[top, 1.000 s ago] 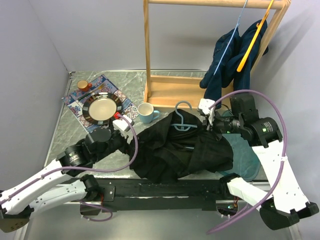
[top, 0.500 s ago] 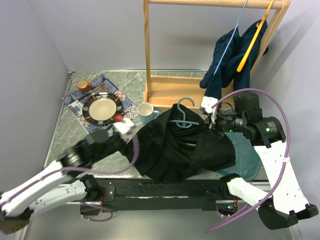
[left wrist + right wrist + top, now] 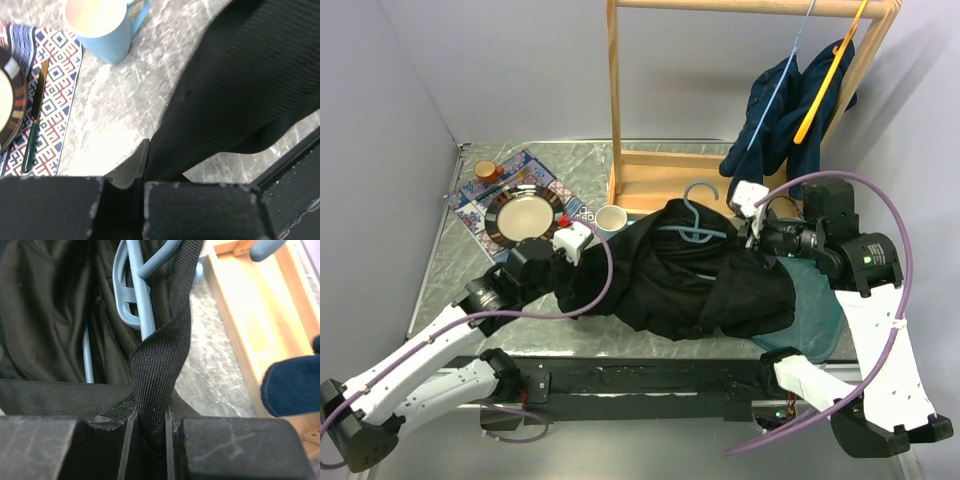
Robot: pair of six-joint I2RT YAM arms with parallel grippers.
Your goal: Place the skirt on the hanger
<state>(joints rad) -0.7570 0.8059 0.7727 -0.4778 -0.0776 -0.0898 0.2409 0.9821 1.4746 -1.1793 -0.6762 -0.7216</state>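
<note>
The black skirt (image 3: 700,280) lies bunched mid-table, with the blue-grey hanger (image 3: 695,215) on its far part and the hook pointing away. My left gripper (image 3: 578,268) is shut on the skirt's left edge; in the left wrist view the black cloth (image 3: 250,90) runs straight into the closed jaws (image 3: 146,150). At the skirt's right end, my right gripper (image 3: 752,228) is shut on the skirt's waistband (image 3: 160,355). That band rises out of the gripper (image 3: 150,415) and crosses the hanger's neck (image 3: 137,295).
A wooden rack (image 3: 660,170) stands at the back. A navy garment (image 3: 780,110) hangs from it on an orange hanger. A blue mug (image 3: 610,218), a plate (image 3: 525,215) on a patterned placemat (image 3: 50,75) and a small cup (image 3: 485,170) are on the left. A teal cloth (image 3: 820,310) lies under the skirt's right side.
My left gripper went from open to shut on the skirt's left edge after moving in toward it. The skirt, hanger and right gripper shifted slightly right and away.
</note>
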